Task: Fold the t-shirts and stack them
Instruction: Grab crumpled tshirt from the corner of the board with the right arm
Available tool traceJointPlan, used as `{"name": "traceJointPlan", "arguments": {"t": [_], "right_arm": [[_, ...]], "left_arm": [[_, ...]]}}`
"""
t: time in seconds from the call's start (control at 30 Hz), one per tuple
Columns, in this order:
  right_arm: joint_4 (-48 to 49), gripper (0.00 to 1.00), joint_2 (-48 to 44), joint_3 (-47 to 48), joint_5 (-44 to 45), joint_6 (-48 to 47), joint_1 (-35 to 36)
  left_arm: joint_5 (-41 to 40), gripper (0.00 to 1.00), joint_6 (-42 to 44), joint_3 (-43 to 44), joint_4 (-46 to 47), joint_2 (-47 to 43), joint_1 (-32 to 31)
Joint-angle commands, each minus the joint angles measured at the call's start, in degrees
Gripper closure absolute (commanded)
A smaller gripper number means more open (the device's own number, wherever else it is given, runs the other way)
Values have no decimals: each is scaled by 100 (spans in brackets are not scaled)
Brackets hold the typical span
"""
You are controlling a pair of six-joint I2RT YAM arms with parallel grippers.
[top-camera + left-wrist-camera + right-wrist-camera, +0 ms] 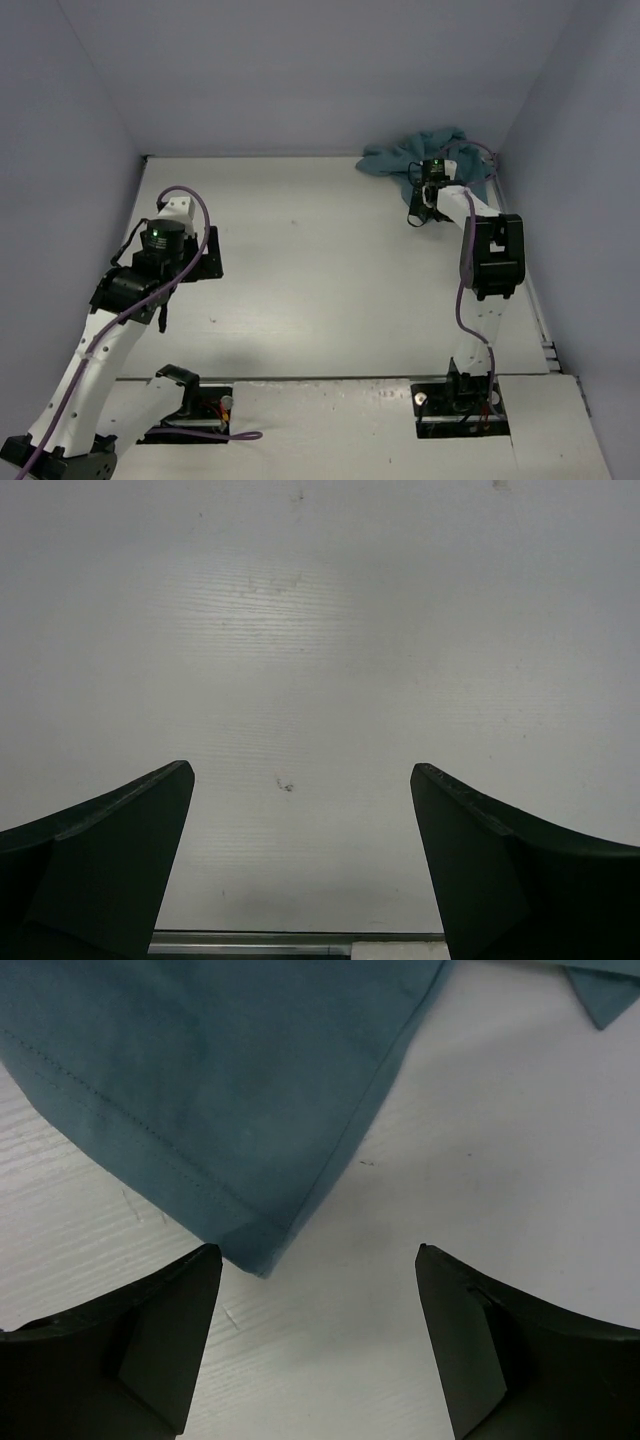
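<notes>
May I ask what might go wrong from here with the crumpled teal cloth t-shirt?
The open right hand has only the hem corner of the teal cloth t-shirt barely inside its gap, so closing may miss. The shirt is bunched in the white table's far right corner with the left hand far off, so spreading may fail.

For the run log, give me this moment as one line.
t-shirt: bunched, far-right corner | right fingers: open at hem corner, holding nothing | left fingers: open over table | fold: not started
</notes>
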Motion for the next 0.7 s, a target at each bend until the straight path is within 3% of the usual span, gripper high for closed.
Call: {"name": "traceJointPlan", "arguments": {"t": [0.0,0.17,0.37,0.47,0.67], "right_arm": [[113,24,131,428,-264,-176,2],[117,25,450,560,-483,-226,-86],[152,35,606,519,-606,-153,-133],[178,51,671,523,-628,-215,-146],[185,100,517,603,-804,-552,-137]], "left_arm": [[181,11,-34,-12,173,13,-10],[305,11,-52,-23,167,86,-7],[323,11,-51,-5,158,71,-4],[336,11,-16,-1,162,62,-9],[375,11,58,71,148,0,-4]]}}
